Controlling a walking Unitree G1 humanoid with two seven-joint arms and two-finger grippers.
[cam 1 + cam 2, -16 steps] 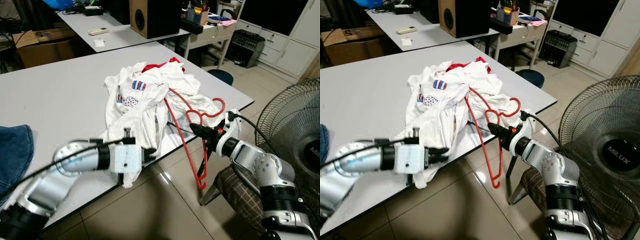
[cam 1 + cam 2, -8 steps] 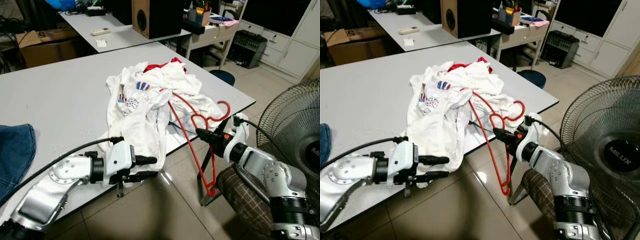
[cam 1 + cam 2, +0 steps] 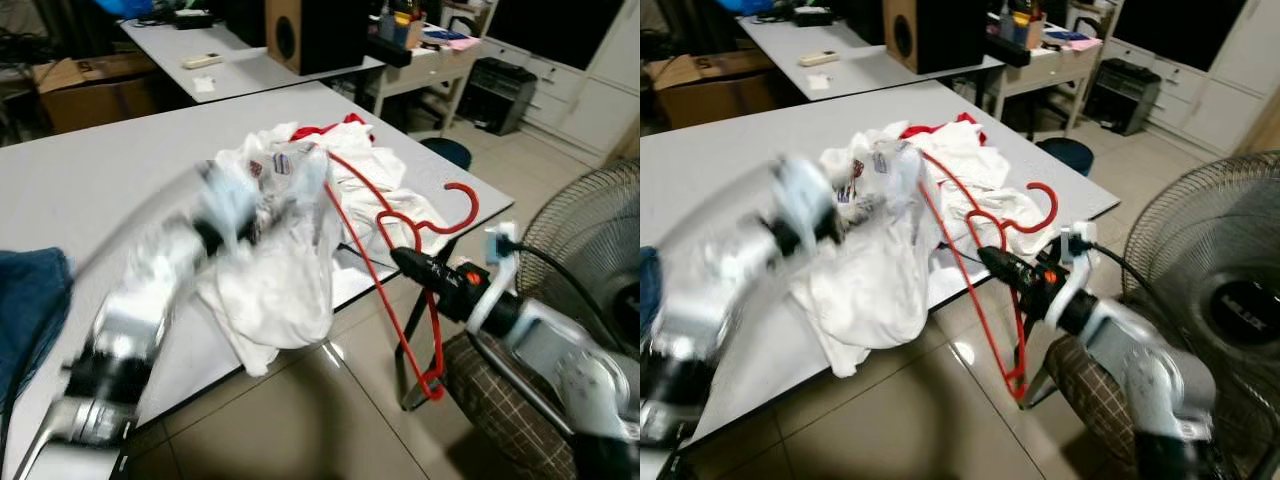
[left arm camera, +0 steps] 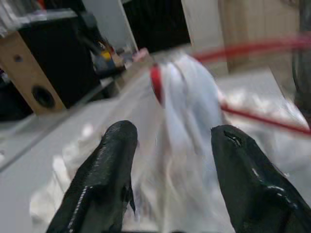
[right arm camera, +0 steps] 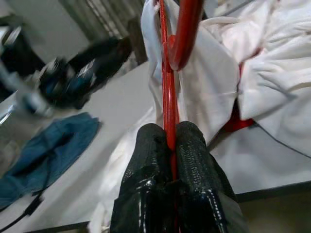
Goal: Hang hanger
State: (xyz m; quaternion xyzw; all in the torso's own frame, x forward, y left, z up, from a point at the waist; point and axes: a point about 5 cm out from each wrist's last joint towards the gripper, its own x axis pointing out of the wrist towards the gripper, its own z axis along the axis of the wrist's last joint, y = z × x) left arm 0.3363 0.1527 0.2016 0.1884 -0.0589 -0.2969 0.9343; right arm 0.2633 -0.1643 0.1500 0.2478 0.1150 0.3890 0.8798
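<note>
Red plastic, one hanger (image 3: 385, 275) is the landmark: its hook curls up off the counter's (image 3: 90, 180) near corner, while its long bar slants down from the white garment (image 3: 285, 250) past the counter's edge to a low corner above the tiled floor (image 3: 300, 420). The right gripper (image 3: 405, 262) sits just below the hook, its two black fingers (image 5: 192, 160) pressed tight together on the thin red wire of the hanger, with no gap between them in the right wrist view. One white garment, printed with small red and blue patches, lies bunched on the counter under and around the hanger's upper part, and a fold of it hangs over the counter's edge beside the slanting bar; a strip of red cloth (image 3: 325, 128) shows at its far side.

The left gripper (image 4: 167, 179) is on the other side of the garment from the hanger's hook, badly blurred in the head views. In the left wrist view its two fingers (image 4: 104, 174) stand wide apart with the white cloth and a red length of the hanger beyond them, and nothing between them.

One blue denim piece (image 3: 30, 310) lies on the counter well away from the hanger, past the left arm. One standing fan (image 3: 590, 260) is near the hanger on the right arm's side. One wooden speaker box (image 3: 310, 30) stands on a second counter far behind the hanger.
</note>
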